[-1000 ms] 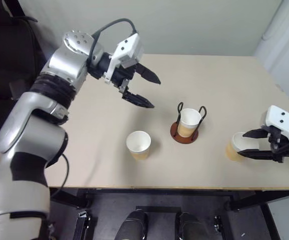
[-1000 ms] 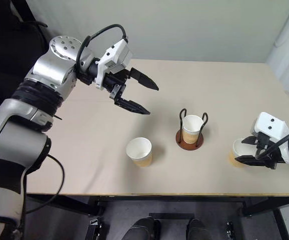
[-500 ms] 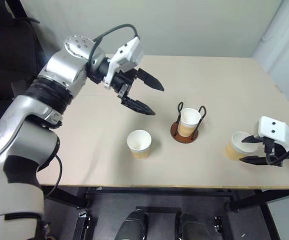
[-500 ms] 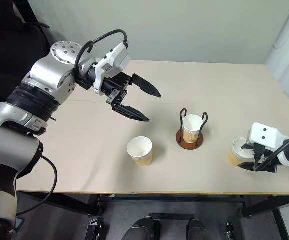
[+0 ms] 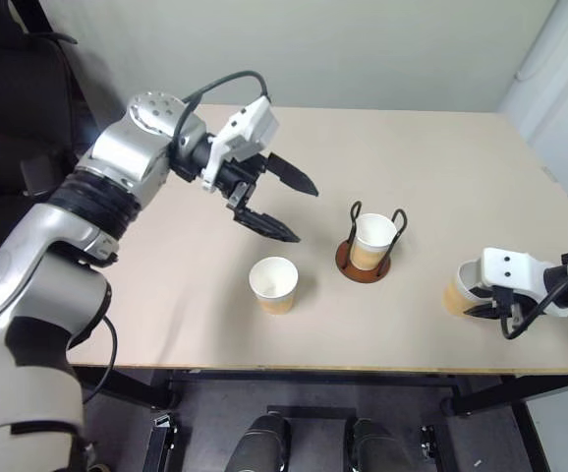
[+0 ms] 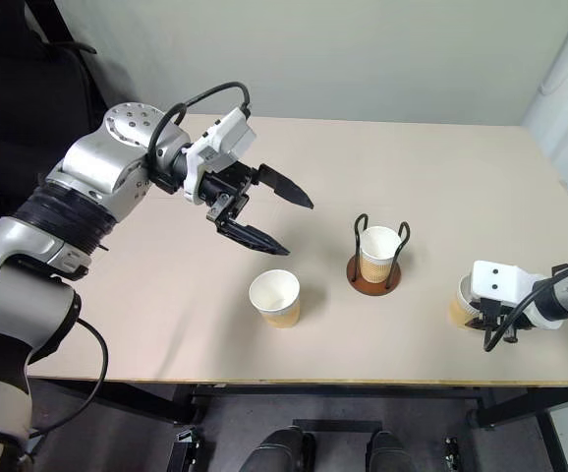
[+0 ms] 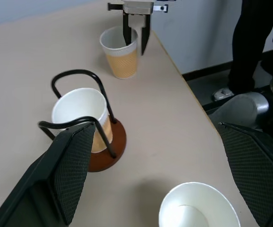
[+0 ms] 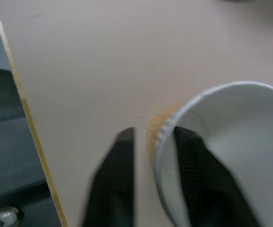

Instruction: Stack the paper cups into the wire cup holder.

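Three tan paper cups with white insides stand on the table. One cup [image 5: 372, 239] sits in the wire cup holder [image 5: 348, 264], between its two black loops. A second cup [image 5: 272, 283] stands free to the holder's left. The third cup [image 5: 459, 288] is near the front right edge. My right gripper [image 5: 477, 299] is closing on its wall, one finger [image 8: 193, 175] inside the rim and the other outside. My left gripper [image 5: 304, 213] hangs open above the table, behind the free cup and left of the holder, with nothing in it.
The beige table [image 5: 441, 167] has its front edge close to the right-hand cup. A person's dark trouser legs [image 7: 259, 38] stand on the floor past the table's front edge. A black chair [image 5: 9, 108] is at the far left.
My right gripper has come down over the right-hand cup and is closing from partly open onto its wall. The left gripper has sunk slightly and stayed open.
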